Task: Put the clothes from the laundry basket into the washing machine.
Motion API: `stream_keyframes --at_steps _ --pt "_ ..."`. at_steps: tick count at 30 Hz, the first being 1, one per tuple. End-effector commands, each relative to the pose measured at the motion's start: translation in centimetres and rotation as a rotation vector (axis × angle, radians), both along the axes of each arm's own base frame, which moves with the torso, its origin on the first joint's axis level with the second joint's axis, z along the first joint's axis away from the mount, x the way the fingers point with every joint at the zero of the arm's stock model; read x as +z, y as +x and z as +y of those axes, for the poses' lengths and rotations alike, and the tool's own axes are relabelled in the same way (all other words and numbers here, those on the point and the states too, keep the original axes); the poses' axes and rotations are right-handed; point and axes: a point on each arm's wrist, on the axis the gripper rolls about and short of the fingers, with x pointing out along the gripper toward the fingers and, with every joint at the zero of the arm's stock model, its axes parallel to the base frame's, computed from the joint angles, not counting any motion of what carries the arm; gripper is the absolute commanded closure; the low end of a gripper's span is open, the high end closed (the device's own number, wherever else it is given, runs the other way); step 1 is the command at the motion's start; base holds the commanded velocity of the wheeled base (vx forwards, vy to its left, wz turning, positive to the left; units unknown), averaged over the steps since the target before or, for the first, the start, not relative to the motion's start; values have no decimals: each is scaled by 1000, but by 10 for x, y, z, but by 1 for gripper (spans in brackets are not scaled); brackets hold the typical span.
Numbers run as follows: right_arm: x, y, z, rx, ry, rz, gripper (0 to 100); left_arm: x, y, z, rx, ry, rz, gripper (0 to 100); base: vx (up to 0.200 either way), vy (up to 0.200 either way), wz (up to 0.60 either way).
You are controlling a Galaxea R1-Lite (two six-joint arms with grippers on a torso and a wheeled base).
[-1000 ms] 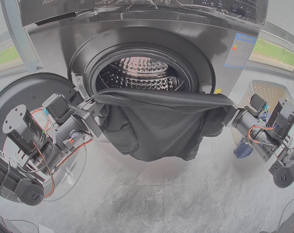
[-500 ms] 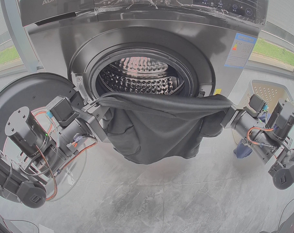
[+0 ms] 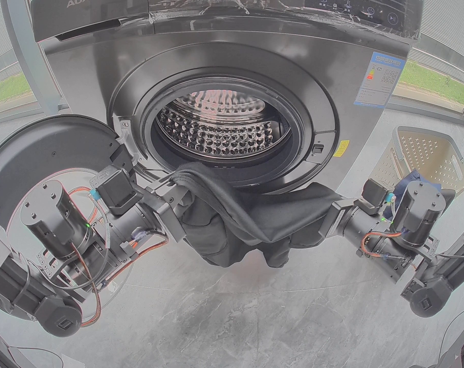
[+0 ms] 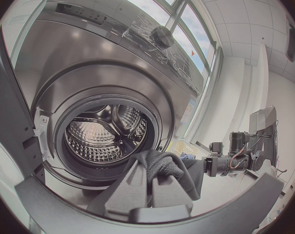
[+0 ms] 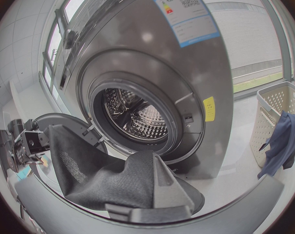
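Left claw point(image 4: 149, 187) pinches black garment point(image 4: 161, 164) below the open drum point(image 4: 98, 137).

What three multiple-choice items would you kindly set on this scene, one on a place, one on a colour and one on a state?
1. Where is the black garment?
A. Inside the drum.
B. Held between the left tool and the right tool, in front of the washing machine.
C. Flat on the floor.

2. What colour is the cloth draped over the laundry basket rim?
A. Dark blue.
B. Red.
C. White.

3. How is the machine's door?
A. Shut.
B. Swung open.
C. Taken off.

Answers: 1 B, both tools clamp the garment and it sags between them. 2 A, the right wrist view shows it navy. 3 B, the door stands open on the robot's left, leaving the opening uncovered.
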Motion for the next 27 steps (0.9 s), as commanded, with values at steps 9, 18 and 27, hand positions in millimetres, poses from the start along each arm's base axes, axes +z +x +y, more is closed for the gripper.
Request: stream_keyframes --at_steps 9,18,27 --pt "-72 6 40 93 -185 104 0 1 0 -6 -12 1 -14 100 0 0 0" --pt "-120 -13 37 145 -323 230 0 21 1 -7 -14 -46 -80 100 0 0 0" --pt "-138 -32 37 187 -373 285 0 24 2 -7 -11 -54 -90 100 0 0 0"
